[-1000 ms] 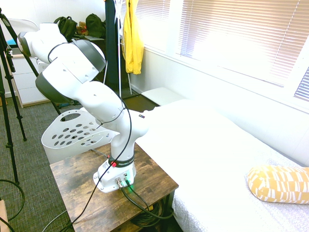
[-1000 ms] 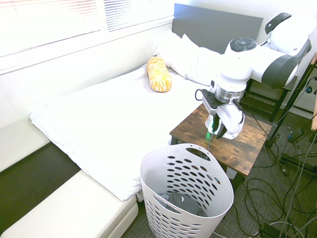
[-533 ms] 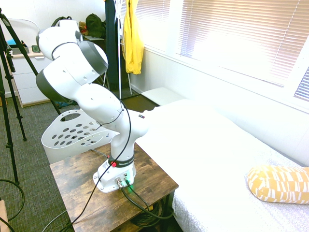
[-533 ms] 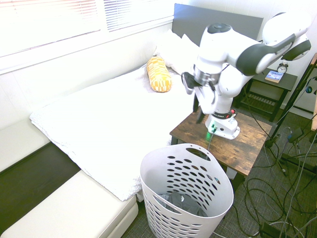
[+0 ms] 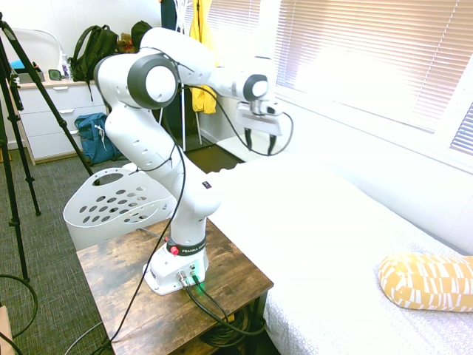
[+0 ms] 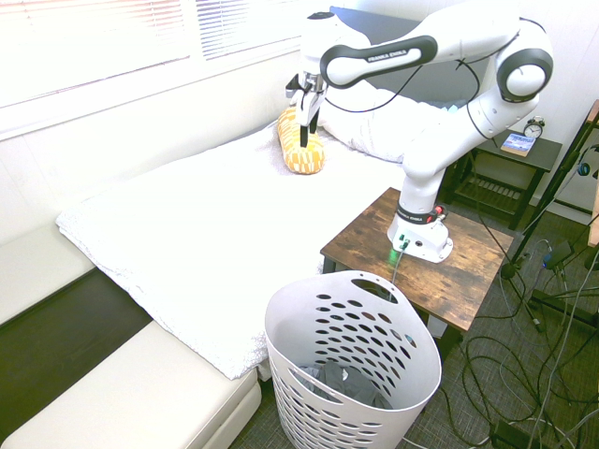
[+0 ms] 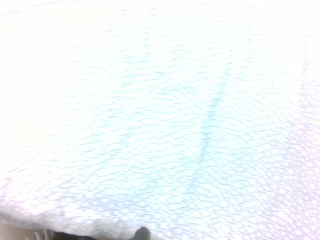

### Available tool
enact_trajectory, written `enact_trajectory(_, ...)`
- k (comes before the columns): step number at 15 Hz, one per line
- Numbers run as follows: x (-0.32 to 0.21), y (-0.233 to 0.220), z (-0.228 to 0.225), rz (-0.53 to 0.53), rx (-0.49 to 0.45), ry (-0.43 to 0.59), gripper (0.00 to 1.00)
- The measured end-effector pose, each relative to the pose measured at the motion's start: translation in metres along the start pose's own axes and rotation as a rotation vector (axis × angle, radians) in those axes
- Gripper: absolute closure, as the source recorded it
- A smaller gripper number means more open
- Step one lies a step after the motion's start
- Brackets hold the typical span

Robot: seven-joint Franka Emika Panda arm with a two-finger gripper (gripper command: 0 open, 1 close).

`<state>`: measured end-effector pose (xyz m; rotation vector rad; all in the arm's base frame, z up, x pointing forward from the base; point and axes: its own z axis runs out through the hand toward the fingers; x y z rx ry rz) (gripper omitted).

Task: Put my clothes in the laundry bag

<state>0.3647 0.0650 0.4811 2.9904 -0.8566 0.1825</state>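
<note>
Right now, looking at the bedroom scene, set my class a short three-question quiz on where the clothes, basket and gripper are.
1. True or false: the dark grey garment lies inside the white laundry basket.
2. The gripper hangs over: A) the basket, B) the white bed, C) the wooden table.
3. What yellow patterned thing lies on the bed?

Key: 1 true. 2 B. 3 the bolster pillow.

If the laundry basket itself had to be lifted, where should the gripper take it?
At the cut-out handle in the rim of the white laundry basket, coming straight down from above: the basket stands upright, and the slot leaves a thin edge a two-finger gripper can pinch.
</note>
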Motion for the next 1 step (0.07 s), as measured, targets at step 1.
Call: enact_trajectory(1, 0.0301, 0.0216, 0.009, 0.035, 0.001, -0.013, 0.0)
